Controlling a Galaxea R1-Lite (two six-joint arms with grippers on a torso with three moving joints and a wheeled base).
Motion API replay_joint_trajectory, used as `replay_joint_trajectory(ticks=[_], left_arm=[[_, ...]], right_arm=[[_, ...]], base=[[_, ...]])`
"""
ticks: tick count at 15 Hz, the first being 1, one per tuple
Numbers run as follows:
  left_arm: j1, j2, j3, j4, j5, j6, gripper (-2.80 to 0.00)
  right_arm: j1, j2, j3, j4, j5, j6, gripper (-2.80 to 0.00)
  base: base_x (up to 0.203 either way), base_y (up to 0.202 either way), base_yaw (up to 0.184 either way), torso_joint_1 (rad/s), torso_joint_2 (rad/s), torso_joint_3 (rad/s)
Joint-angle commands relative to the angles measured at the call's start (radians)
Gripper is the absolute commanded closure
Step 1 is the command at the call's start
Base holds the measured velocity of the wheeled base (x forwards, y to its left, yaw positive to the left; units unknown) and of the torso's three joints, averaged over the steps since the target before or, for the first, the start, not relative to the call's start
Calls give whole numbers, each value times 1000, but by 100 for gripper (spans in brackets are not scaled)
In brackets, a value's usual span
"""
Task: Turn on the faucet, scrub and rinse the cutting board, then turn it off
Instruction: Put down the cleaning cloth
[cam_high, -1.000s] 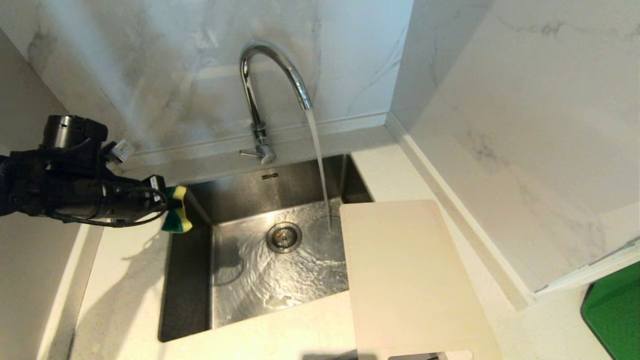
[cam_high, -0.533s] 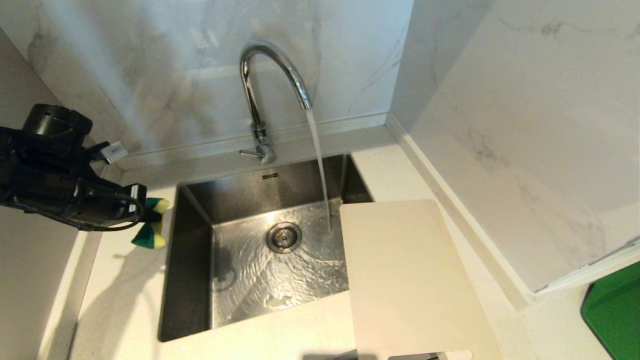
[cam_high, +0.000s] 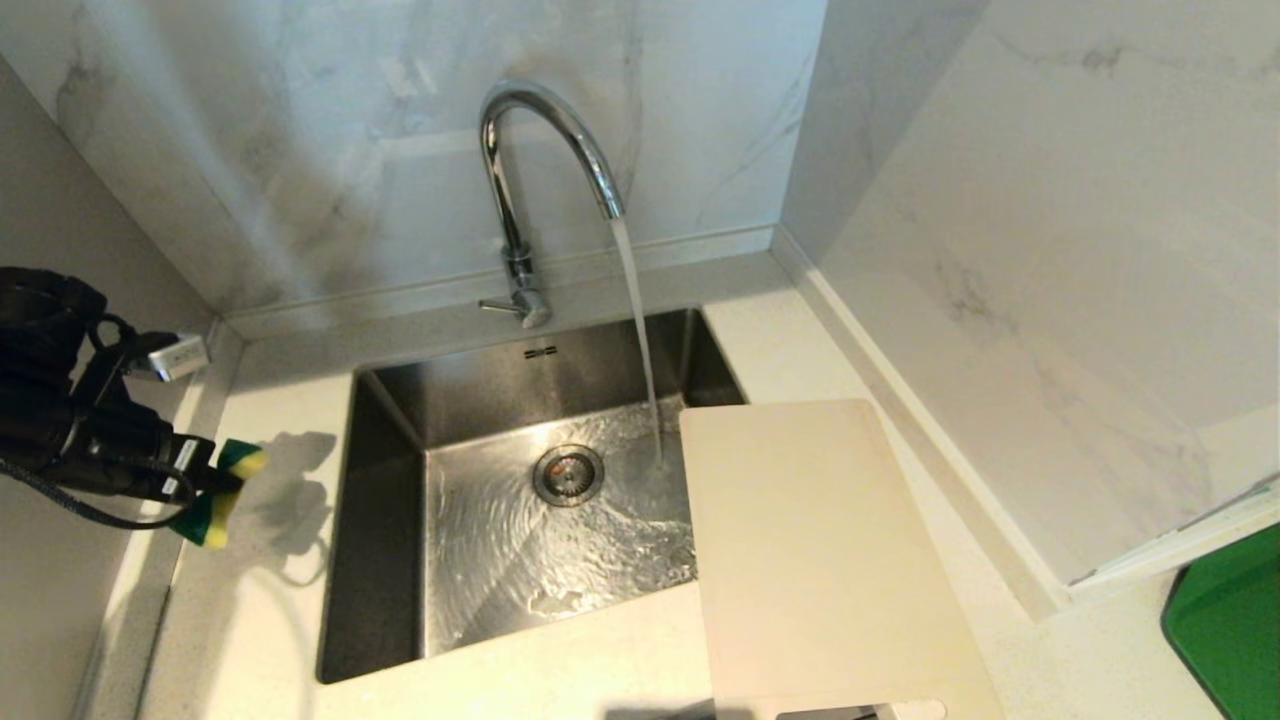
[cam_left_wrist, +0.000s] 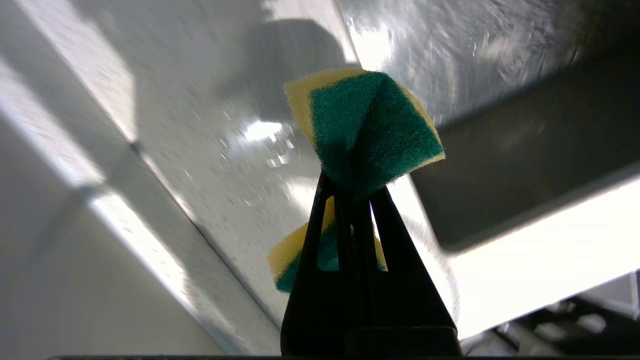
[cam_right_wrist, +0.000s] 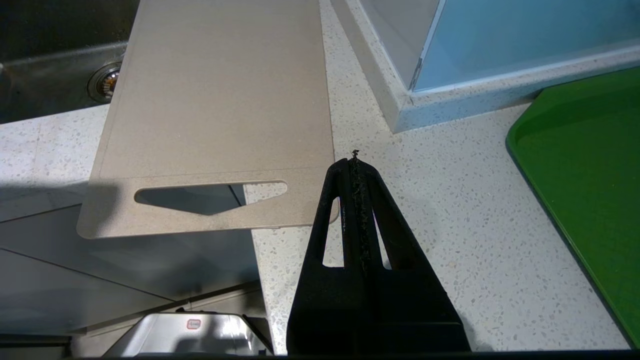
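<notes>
Water pours from the chrome faucet (cam_high: 530, 150) into the steel sink (cam_high: 380, 560); its thin lever (cam_high: 497, 306) sticks out at the base. The cream cutting board (cam_high: 810, 550) lies flat on the counter right of the sink, its far corner over the basin, its slot handle (cam_right_wrist: 210, 192) at the near end. My left gripper (cam_high: 205, 480) hangs over the counter left of the sink, shut on a green and yellow sponge (cam_high: 225, 485) (cam_left_wrist: 370, 125). My right gripper (cam_right_wrist: 355, 160) is shut and empty above the counter by the board's near corner.
A bright green tray (cam_high: 1235, 625) (cam_right_wrist: 585, 185) lies on the counter at the far right. Marble walls (cam_high: 1000, 200) close the corner behind and right of the sink. The counter's near edge (cam_right_wrist: 260, 280) drops off below the board's handle end.
My left arm has swung away from the sink's left rim, moving left and nearer over the counter, carrying the sponge with it. Water keeps running; the board has not moved.
</notes>
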Motion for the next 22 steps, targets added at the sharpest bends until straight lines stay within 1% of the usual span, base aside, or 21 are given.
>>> replay_joint_trajectory(ticks=[1, 3, 4, 5, 12, 16, 20, 21, 22], left_arm=[[10, 1, 126, -63, -4, 27, 0], [8, 25, 228, -215, -4, 55, 0], [6, 44, 260, -272, -3, 68, 0], [5, 61, 270, -285, -1, 73, 0], [8, 156, 281, -294, -4, 72, 0], [9, 158, 281, -318, -6, 71, 0], [11, 149, 291, -318, -8, 69, 0], [13, 145, 294, -318, -9, 68, -280], [14, 142, 293, -318, -10, 66, -280]], right_arm=[[0, 0, 0, 0, 0, -1, 0], [0, 0, 0, 0, 0, -1, 0], [0, 0, 1, 0, 0, -1, 0], [0, 0, 0, 0, 0, -1, 0], [0, 0, 0, 0, 0, -1, 0], [0, 0, 0, 0, 0, -1, 0], [0, 0, 0, 0, 0, -1, 0], [0, 0, 0, 0, 0, -1, 0], [0, 0, 1, 0, 0, -1, 0]], base=[[0, 0, 0, 0, 0, 0], [0, 0, 0, 0, 0, 0], [0, 0, 0, 0, 0, 0], [0, 0, 0, 0, 0, 0], [0, 0, 0, 0, 0, 0], [0, 0, 0, 0, 0, 0], [0, 0, 0, 0, 0, 0], [0, 0, 0, 0, 0, 0], [0, 0, 0, 0, 0, 0]])
